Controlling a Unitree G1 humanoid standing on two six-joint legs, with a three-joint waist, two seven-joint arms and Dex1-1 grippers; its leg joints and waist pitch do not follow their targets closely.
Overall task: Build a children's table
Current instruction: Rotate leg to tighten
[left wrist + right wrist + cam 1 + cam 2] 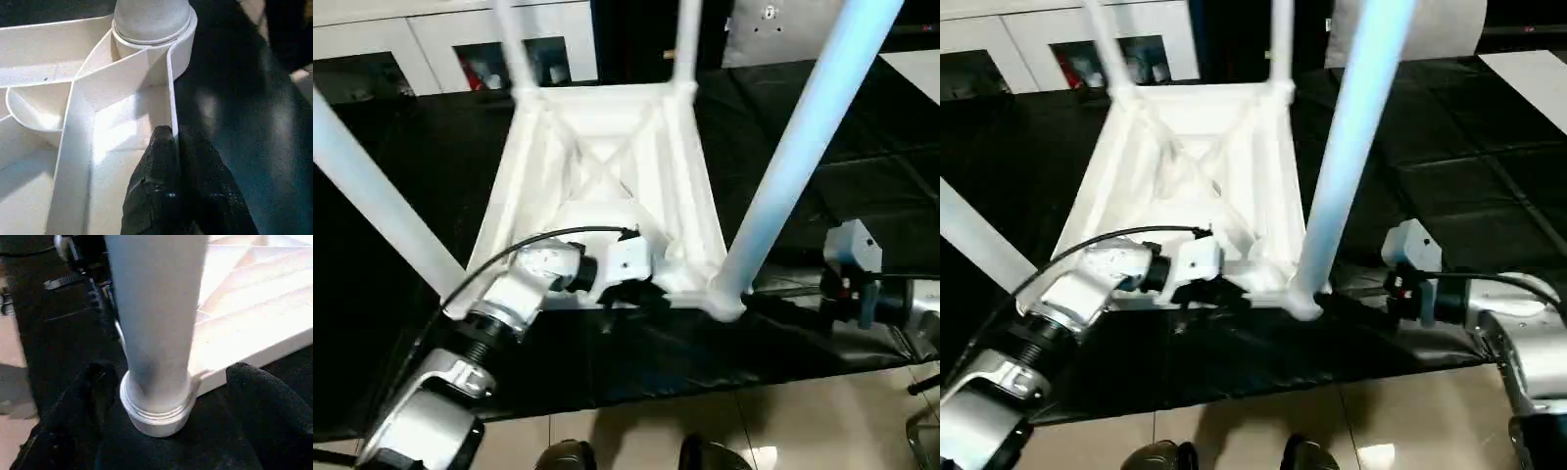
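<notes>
Table [607, 186]: upside down on black worktable [783, 166], four legs [793, 166] standing in its corner sockets
Left gripper [173, 142]: pinched onto near rim wall
Right gripper [166, 396]: spread wide around near-right leg's base, apparently not touching

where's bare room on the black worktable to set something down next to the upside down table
Bare black worktable lies right of the table top, behind the right gripper. Another bare stretch lies left of the top. The near edge is crowded: left gripper shut on the rim, right gripper open by the near-right leg.
</notes>
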